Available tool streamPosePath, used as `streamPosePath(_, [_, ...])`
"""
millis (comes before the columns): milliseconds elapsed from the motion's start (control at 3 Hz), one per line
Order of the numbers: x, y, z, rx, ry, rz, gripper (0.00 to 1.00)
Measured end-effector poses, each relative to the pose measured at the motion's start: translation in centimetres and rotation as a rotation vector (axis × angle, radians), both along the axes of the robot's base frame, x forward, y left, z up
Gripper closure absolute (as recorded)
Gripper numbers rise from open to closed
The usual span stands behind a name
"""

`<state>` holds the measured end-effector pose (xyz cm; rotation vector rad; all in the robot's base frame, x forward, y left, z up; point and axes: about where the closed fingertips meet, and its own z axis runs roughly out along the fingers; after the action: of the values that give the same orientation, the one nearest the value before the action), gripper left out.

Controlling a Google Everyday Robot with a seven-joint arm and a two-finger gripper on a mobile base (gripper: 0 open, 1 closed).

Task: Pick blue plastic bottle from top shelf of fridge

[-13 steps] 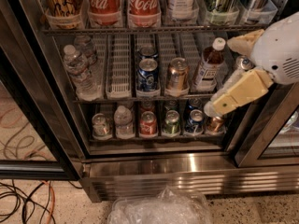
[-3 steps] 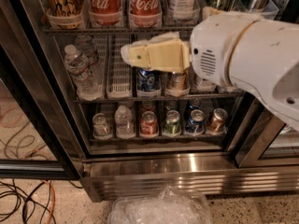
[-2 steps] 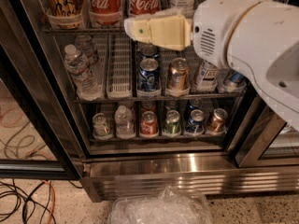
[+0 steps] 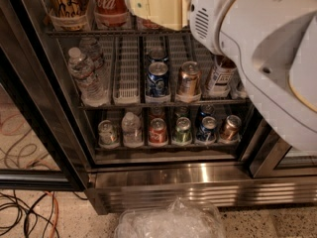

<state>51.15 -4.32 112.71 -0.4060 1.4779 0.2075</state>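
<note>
An open fridge (image 4: 198,180) stocked with cans and bottles. The cream gripper (image 4: 148,6) is at the top shelf (image 4: 74,32) — its grip cannot be told. The blue plastic bottle isn't visible, likely behind the arm (image 4: 257,43); approach level, clear of the red cola bottle (image 4: 110,4).

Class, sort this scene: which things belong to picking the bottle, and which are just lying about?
Job: gripper, up at the top shelf; fridge; blue plastic bottle, not visible.
Lying about: Coca-Cola bottle, water bottles, cans, plastic bag, cables.
</note>
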Motion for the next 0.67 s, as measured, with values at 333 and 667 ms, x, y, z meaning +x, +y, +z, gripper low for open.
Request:
streamPosePath(333, [0.71,0.84,-0.46,0.021,0.008,-0.01,0.0])
streamPosePath(667, [1.68,0.32,-0.44,0.034,-0.002,-0.066,0.06])
